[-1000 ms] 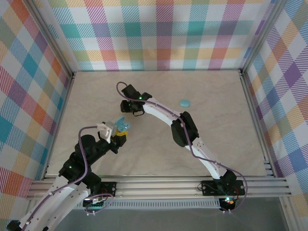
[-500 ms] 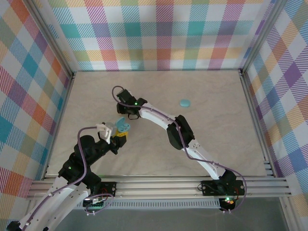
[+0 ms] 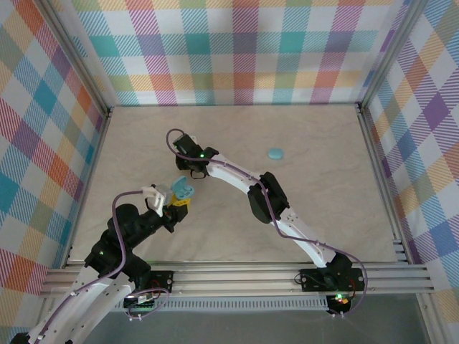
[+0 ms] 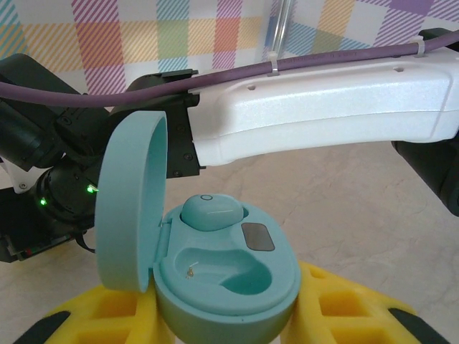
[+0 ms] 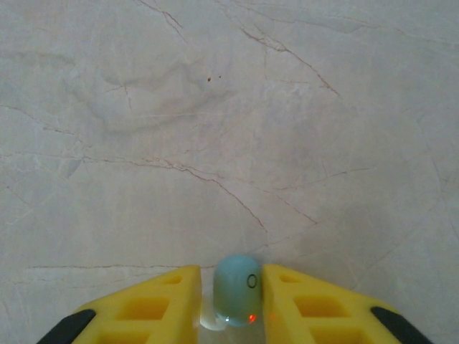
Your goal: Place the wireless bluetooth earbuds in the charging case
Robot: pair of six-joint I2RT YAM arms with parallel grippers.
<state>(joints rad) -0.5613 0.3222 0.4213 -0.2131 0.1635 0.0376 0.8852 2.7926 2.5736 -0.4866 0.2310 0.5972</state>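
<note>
Two earbuds are visible. One earbud, a smooth, rounded pale blue-grey nub with a small ring mark on top, sits in the far well of the charging case. The other earbud, with the same glossy shape and ring mark, lies between the still-open yellow fingers of the right hand, on the bench. The case's near well is bare, with a tiny metal contact showing on its floor. There are two pale blue oval cases. The one with the seated earbud is open, its domed lid standing upright on the left, and a small grey rectangular patch lies just right of the seated earbud. The left hand is closed around the body of this case and holds it above the left-centre of the bench. The second case lies closed on the bench, far and to the right, well apart from both hands. The fingers are blocky yellow plastic with square recesses and black outer base ends. The bench top is pale beige with fine, marble-like veins. Walls of pastel plaid cloth enclose it on three sides, and ribbed aluminium rails run along the near edge.
</note>
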